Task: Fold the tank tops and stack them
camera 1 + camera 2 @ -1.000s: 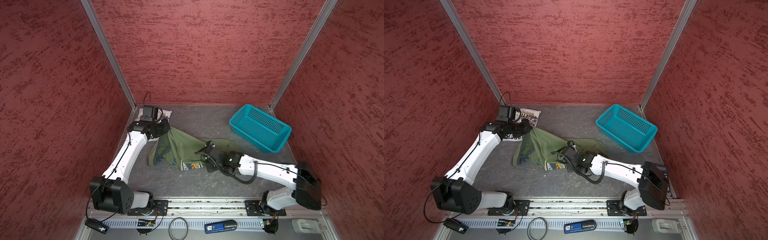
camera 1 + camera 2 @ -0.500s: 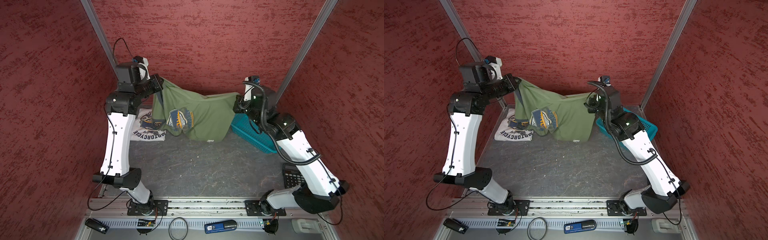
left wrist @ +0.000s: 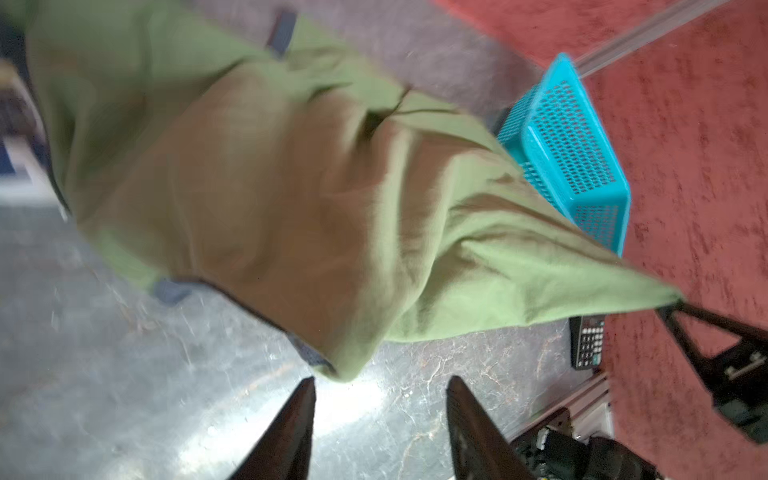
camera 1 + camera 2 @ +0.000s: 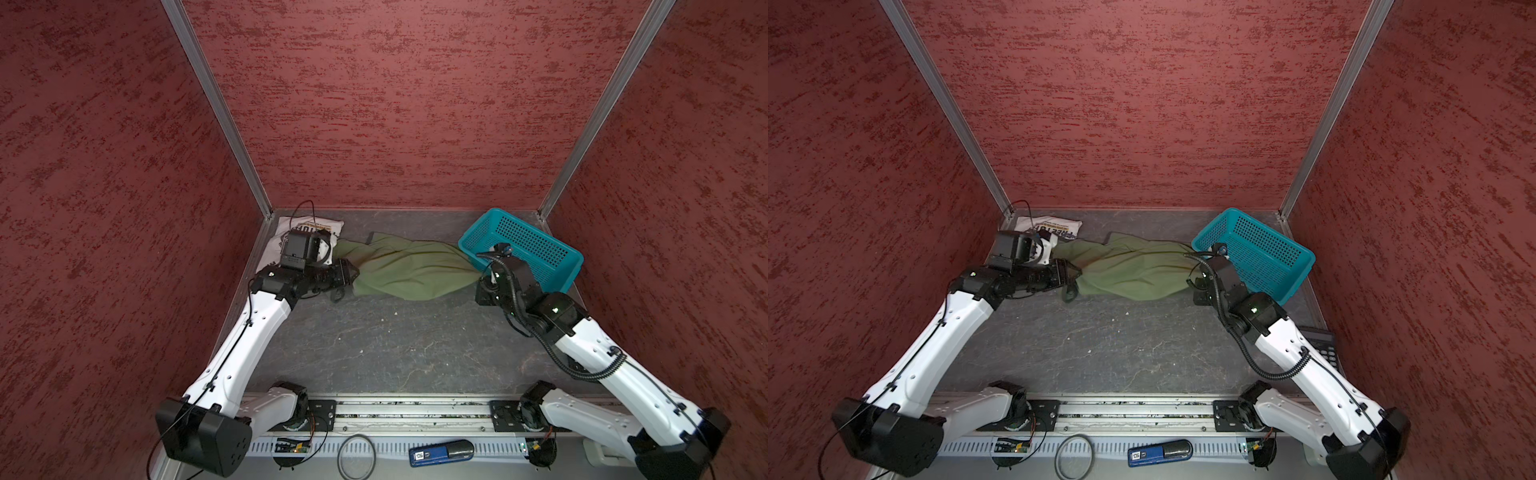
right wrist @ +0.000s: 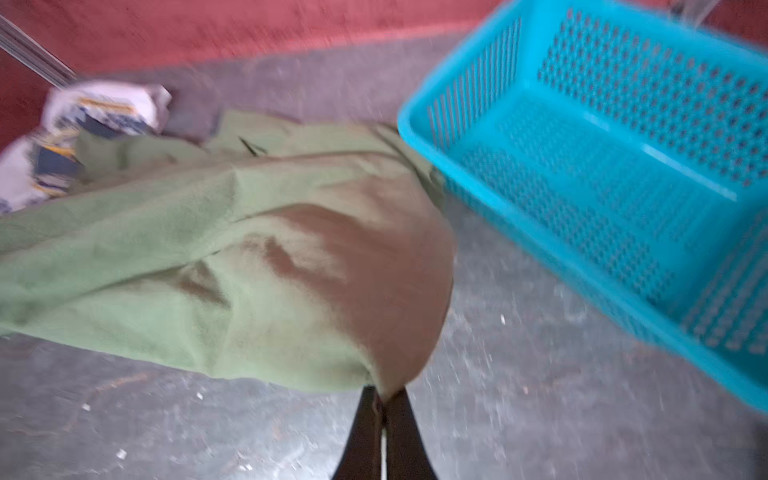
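Note:
The olive green tank top (image 4: 407, 270) (image 4: 1129, 270) lies rumpled across the back of the table, print hidden. My left gripper (image 4: 351, 274) (image 3: 380, 382) is open at its left end. The cloth's corner (image 3: 340, 365) sits just ahead of the spread fingertips, with nothing between them. My right gripper (image 4: 481, 277) (image 5: 382, 399) is shut on the green top's right corner, beside the basket. The white tank top (image 4: 316, 226) (image 5: 104, 104) lies in the back left corner, partly hidden behind my left wrist.
A teal mesh basket (image 4: 519, 249) (image 4: 1254, 253) stands tilted at the back right, close to my right gripper. A black calculator (image 4: 1320, 345) lies by the right wall. Red walls close in three sides. A metal rail (image 4: 395, 411) runs along the front edge.
Both arms came down from holding the green top stretched in the air and laid it on the table. My left gripper opened and let go of its corner; the right one kept its hold.

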{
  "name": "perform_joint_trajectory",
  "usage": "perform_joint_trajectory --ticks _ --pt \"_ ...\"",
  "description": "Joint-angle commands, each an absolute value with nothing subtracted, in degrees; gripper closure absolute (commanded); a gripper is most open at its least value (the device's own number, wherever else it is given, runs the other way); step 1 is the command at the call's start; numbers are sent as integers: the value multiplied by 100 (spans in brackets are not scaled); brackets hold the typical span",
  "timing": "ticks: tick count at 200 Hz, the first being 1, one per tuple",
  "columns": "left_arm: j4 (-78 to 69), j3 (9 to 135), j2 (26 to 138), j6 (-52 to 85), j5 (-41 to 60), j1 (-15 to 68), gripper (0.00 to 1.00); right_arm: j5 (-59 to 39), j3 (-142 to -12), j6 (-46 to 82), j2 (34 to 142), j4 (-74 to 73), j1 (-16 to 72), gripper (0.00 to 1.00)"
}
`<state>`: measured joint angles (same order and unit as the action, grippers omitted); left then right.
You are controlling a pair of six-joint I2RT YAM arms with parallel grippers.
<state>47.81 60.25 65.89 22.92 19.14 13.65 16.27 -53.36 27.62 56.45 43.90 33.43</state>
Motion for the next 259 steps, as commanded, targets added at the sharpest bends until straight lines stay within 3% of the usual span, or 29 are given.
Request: perform_joint_trajectory --ticks 1,34,63,95,123,165,217,236,259 --pt "4849 5544 6576 2672 1264 1229 35 1587 -5021 3570 5359 4496 3287 100" --pt "4674 4792 5960 3283 967 746 25 1604 -4866 3717 5308 4551 3278 100" --pt "4525 4488 5964 3479 636 103 26 2056 -4996 3865 5334 4876 3279 100" --pt "3668 4120 6597 3526 1443 -728 29 2293 -5017 3934 5068 5015 3250 100" --pt "2774 4138 7281 3539 2121 -776 33 1913 -4807 3954 5055 4753 3243 100" --pt "2440 4467 8177 3511 2143 -620 49 1604 -4593 4008 5158 4465 3243 100" --pt "3543 5684 8618 3228 540 346 91 1681 -4641 3929 5254 4472 3243 100" --pt "3975 6301 8820 3137 -253 997 97 1694 -4637 3911 5297 4448 3234 100" --pt "4204 7079 9465 2957 -402 1547 99 1689 -4615 3898 5363 4391 3230 100"
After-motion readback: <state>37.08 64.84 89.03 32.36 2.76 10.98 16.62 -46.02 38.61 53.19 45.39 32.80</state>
